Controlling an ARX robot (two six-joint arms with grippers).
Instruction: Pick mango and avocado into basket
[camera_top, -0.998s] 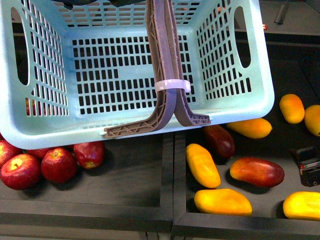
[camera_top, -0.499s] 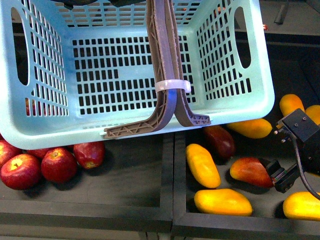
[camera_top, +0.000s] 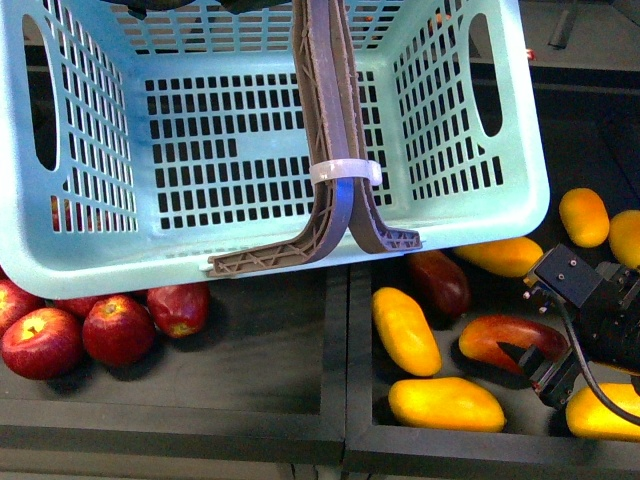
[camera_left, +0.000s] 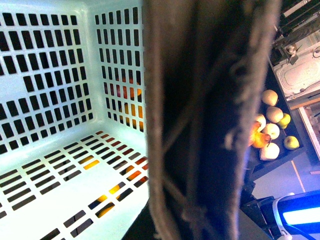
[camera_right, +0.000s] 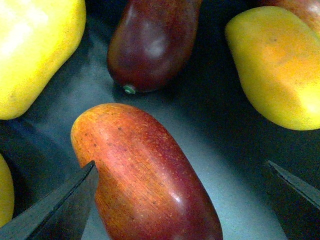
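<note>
The mint-teal basket (camera_top: 90, 255) hangs tilted over the fruit bins, empty, and fills the upper front view. My left gripper is shut on its brown zip-tied handles (camera_left: 210, 125), which block the middle of the left wrist view; its fingers do not show. The red-and-orange mango (camera_top: 495, 338) lies in the right bin. My right gripper (camera_top: 530, 366) is open and straddles one end of it. In the right wrist view the mango (camera_right: 145, 170) lies between the dark fingertips (camera_right: 57, 207), nearer to one of them. The avocado is out of view.
A darker red mango (camera_top: 440, 282) lies just beyond, partly under the basket. Yellow mangoes (camera_top: 405, 330) crowd round the red one on both sides. Red apples (camera_top: 118, 328) lie at the left side of the left bin past the black divider (camera_top: 335, 380). Pale fruit (camera_left: 270, 131) sits on a far shelf.
My right gripper has come in from the right edge and moved left and down over the red mango. The basket has stayed where it was.
</note>
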